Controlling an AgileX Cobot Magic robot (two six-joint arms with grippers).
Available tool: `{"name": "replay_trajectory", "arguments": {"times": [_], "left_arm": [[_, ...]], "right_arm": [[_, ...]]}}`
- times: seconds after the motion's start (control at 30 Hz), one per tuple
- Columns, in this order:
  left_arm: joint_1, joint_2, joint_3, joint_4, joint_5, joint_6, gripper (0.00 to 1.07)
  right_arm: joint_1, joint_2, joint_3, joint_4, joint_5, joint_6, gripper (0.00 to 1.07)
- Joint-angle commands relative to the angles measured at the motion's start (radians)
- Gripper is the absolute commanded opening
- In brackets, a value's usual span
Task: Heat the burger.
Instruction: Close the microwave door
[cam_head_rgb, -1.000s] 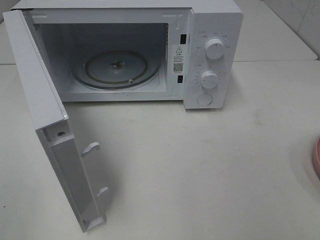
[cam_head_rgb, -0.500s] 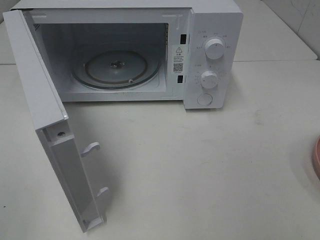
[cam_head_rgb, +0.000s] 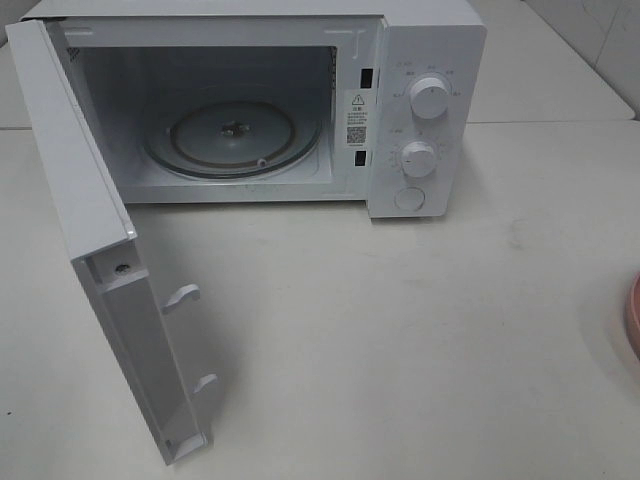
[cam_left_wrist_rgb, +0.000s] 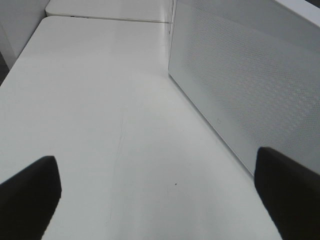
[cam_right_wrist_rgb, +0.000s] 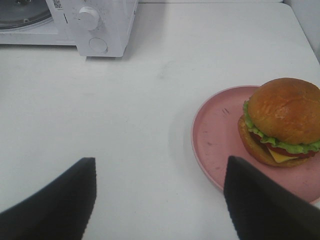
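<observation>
Nothing has shifted: the microwave (cam_head_rgb: 250, 100) door (cam_head_rgb: 90, 250) stands open as before.

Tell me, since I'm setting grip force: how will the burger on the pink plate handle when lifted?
The burger is stacked in layers, so it may shear or come apart if squeezed unevenly. Its glossy bun looks slippery. It sits toward one side of the pink plate, which might tip if pressed there.
</observation>
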Motion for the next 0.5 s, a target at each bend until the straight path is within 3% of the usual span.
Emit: {"name": "replay_trajectory", "arguments": {"times": [0.03,0.5], "left_arm": [[0.001,-0.019,0.004,-0.005,-0.009,-0.004,0.98],[0.001,-0.019,0.004,-0.011,-0.009,-0.004,0.98]], "right_arm": [[-0.004,-0.025,-0.001,0.004,-0.009,-0.012,0.71],[-0.004,-0.025,-0.001,0.004,-0.009,-0.012,0.71]]}}
